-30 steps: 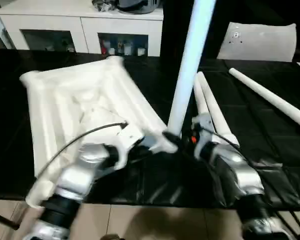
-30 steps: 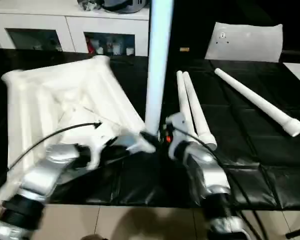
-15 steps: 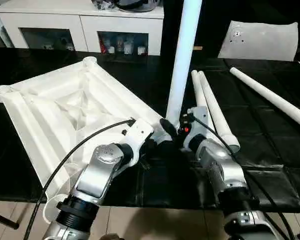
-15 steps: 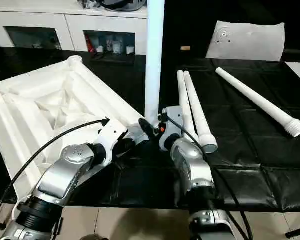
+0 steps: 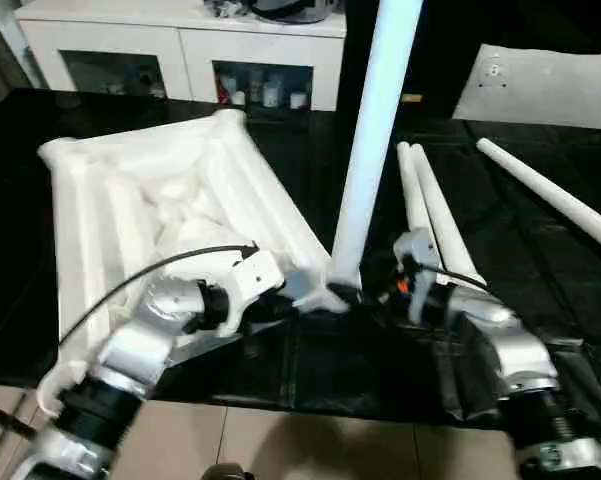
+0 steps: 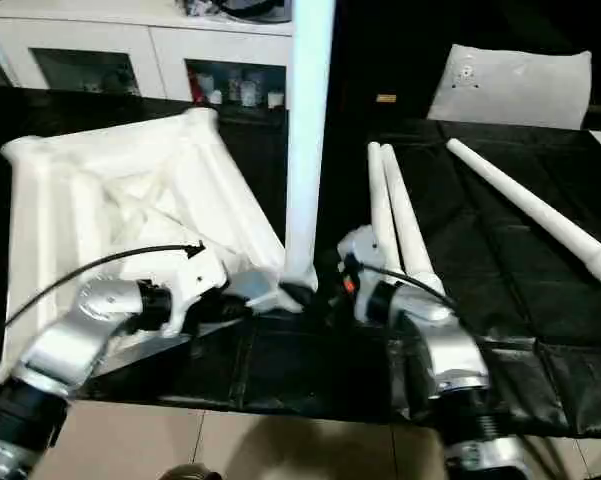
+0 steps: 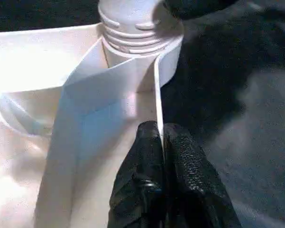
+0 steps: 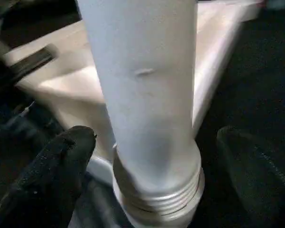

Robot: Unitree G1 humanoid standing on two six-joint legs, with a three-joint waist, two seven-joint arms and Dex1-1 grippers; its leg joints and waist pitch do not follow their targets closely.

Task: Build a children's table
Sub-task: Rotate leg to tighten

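Note:
The children's table top [image 5: 150, 210] lies upside down on the black work table, ribs facing up. One white leg [image 5: 368, 150] stands upright in the near right corner socket [image 7: 133, 28], its threaded base [image 8: 156, 190] showing. My left gripper [image 7: 160, 152] is shut on the thin rim wall of the top, just beside that socket. My right gripper [image 8: 156, 161] is open around the leg's base, its fingers [image 8: 61, 156] standing apart from the leg on both sides. Two more legs [image 5: 425, 215] lie side by side just behind my right wrist.
A further leg [image 5: 550, 195] lies diagonally at the right of the black table. A white chair back stands at the back right. A white cabinet [image 5: 180, 50] with glass doors stands behind. The table's front edge [image 5: 310, 400] is close under my forearms.
My right gripper has opened and its fingers have come off the upright leg, which stays standing in the socket. The left gripper keeps its pinch on the rim. The camera has shifted.

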